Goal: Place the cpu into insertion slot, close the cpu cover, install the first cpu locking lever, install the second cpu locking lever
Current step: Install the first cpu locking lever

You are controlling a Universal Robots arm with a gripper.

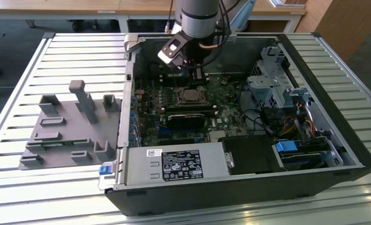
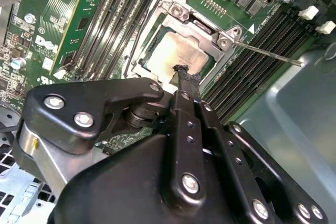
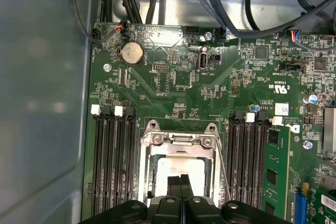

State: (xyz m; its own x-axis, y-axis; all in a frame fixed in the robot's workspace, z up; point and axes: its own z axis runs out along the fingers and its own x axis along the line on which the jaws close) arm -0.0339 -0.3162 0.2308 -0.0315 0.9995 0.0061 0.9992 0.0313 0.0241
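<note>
I've got the arm reaching into the open black metal computer case (image 1: 235,194), over the middle of the green motherboard (image 3: 173,77). The square silver metal cpu cover (image 3: 178,139) is already down on the dark square insertion slot (image 1: 189,96), framing the silvery-grey square cpu (image 2: 170,51) seated inside. The black gripper (image 3: 180,178) has its fingers pressed together at the cover's edge, I reckon to hold it flat. The thin steel locking lever (image 2: 268,54) looks unlatched.

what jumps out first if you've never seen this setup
The arm's end effector hangs inside an open computer case, shut fingertips right over the cpu. The cpu lies with the silver cover down around it, between rows of black memory slots. On the exterior view's left, a grey fixture lies on the slatted table.
</note>
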